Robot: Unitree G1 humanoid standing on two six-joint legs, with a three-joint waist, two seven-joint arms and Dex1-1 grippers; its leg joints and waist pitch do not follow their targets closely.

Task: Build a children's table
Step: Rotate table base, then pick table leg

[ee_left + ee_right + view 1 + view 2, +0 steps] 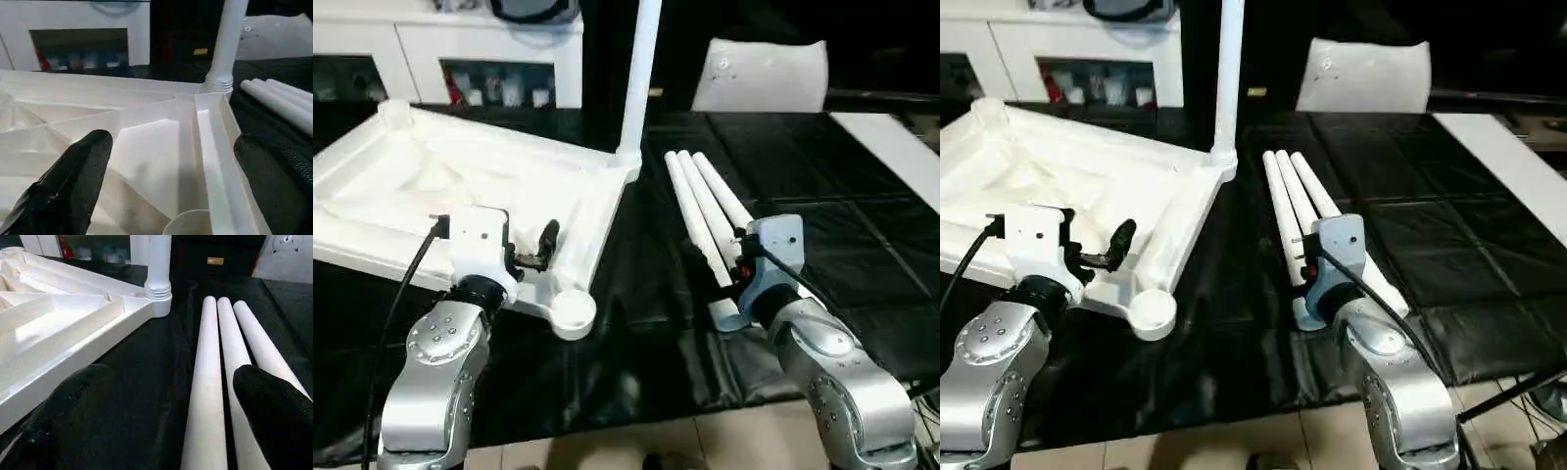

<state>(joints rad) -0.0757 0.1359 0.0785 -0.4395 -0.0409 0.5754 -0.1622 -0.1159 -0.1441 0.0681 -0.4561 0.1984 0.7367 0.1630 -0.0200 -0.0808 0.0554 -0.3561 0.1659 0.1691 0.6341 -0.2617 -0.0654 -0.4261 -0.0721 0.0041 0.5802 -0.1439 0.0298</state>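
Tabletop (460,186) lies underside up on the black table (822,196), left side. One leg (639,78) stands upright in its far right corner socket. Three loose legs (705,211) lie side by side at right. Left gripper (161,181) gapes wide over the tabletop's near right corner, holding nothing. Right gripper (161,421) gapes wide over the loose legs' near ends, holding nothing.

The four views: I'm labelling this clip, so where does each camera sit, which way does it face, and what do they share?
Head stereo pair: looks forward and down at the upturned tabletop, three loose legs; both silver forearms show.
Left wrist: looks along the open left gripper across the tabletop's ribs.
Right wrist: looks along the open right gripper over the loose legs.
Shared: the upright fitted leg in its corner socket.
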